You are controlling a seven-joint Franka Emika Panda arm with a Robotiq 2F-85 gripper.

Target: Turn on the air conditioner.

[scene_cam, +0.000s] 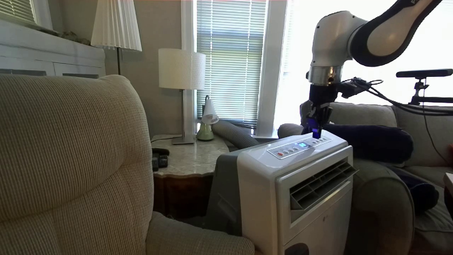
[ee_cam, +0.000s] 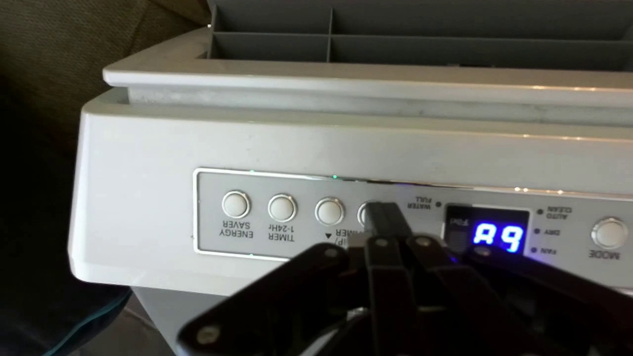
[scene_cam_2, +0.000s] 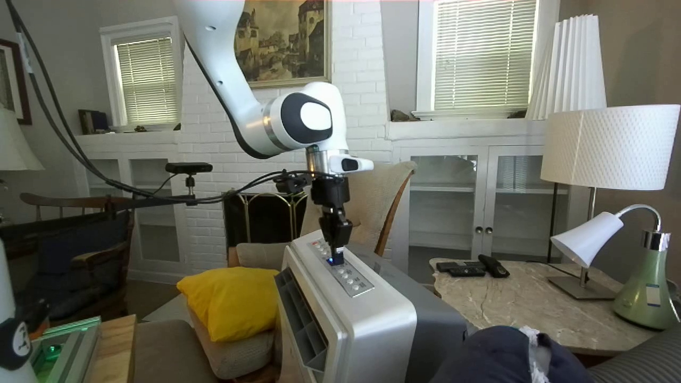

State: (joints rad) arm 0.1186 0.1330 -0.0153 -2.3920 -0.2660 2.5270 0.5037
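Clearly closed together, jaws partly hide button [ee_cam: 362, 215] on air conditioner [ee_cam: 306, 143] in wrist view; armchair [scene_cam: 74, 152], sofa [scene_cam: 382, 202] near.

One white boxy air conditioner [scene_cam: 283, 198]; in the wrist view, five round white buttons [ee_cam: 282, 207], one rectangular blue-lit display [ee_cam: 487, 230]; in an exterior view, four pale-shaded lamps [scene_cam_2: 611, 148], one yellow cloth cushion [scene_cam_2: 234, 300].

Just beside the stone-topped side table [scene_cam: 198, 157] stands a white, boxy air conditioner [scene_cam: 284, 198], upright, its grey back [scene_cam_2: 436, 314] toward the table. The louvred front vent [scene_cam: 320, 186] gapes open, facing away, and the display [ee_cam: 499, 235] glows blue between round buttons [ee_cam: 281, 207] on top.
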